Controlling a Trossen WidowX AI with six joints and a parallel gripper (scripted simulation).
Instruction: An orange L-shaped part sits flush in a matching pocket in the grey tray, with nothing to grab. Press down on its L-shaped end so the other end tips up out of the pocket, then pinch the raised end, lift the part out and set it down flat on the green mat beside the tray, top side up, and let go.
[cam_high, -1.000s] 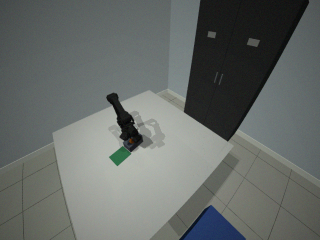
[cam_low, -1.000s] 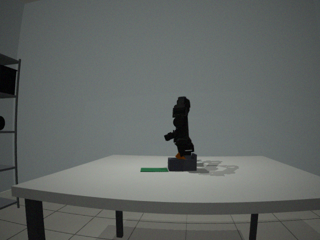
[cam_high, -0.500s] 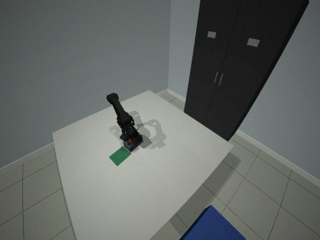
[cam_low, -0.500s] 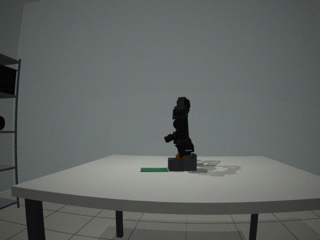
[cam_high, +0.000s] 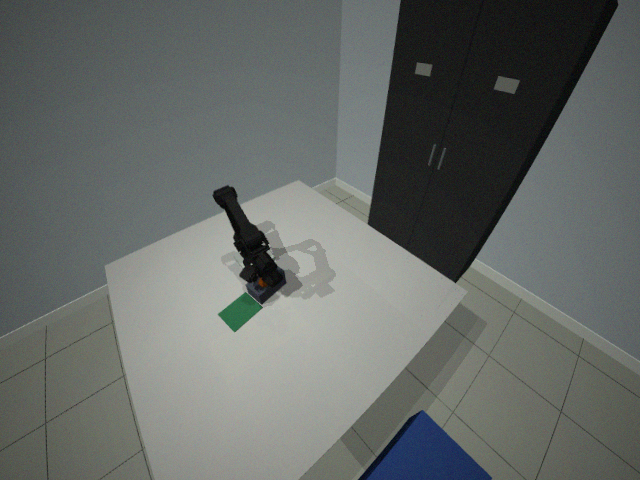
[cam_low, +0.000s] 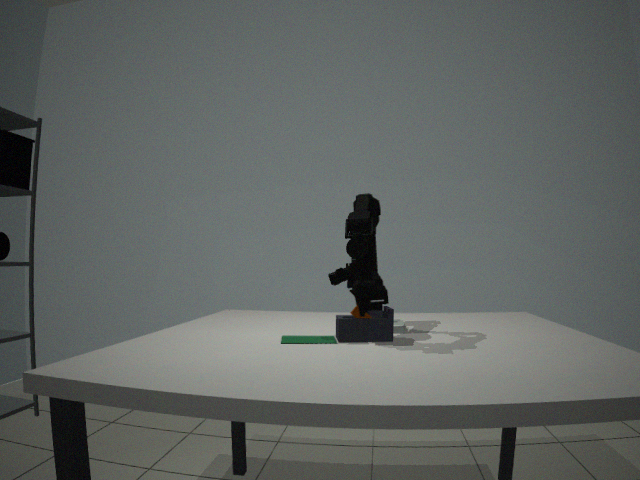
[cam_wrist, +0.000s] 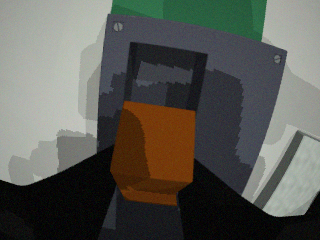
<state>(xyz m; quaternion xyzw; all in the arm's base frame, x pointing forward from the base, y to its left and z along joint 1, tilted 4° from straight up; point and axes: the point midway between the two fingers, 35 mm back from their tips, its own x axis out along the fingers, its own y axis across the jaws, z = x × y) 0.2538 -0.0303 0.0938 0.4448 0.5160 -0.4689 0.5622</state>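
Note:
The orange part (cam_high: 262, 282) (cam_low: 356, 312) (cam_wrist: 165, 145) stands tilted in the pocket, its raised end above the top of the grey tray (cam_high: 262, 296) (cam_low: 363, 329) (cam_wrist: 260, 100). In the wrist view the pocket's far stretch lies open beyond the part. My gripper (cam_low: 363, 312) (cam_wrist: 151, 157) is shut on the orange part, one dark finger against each side. In the top view the arm covers most of the fingers and the tray's back. The part's lower end is hidden in the pocket.
The green mat (cam_high: 239, 312) (cam_low: 308, 339) (cam_wrist: 215, 17) lies flat on the white table (cam_high: 310, 361) (cam_low: 232, 366), right beside the tray. A raised block stands at the tray's end away from the mat. A pale slab (cam_wrist: 295, 175) shows at the right of the wrist view.

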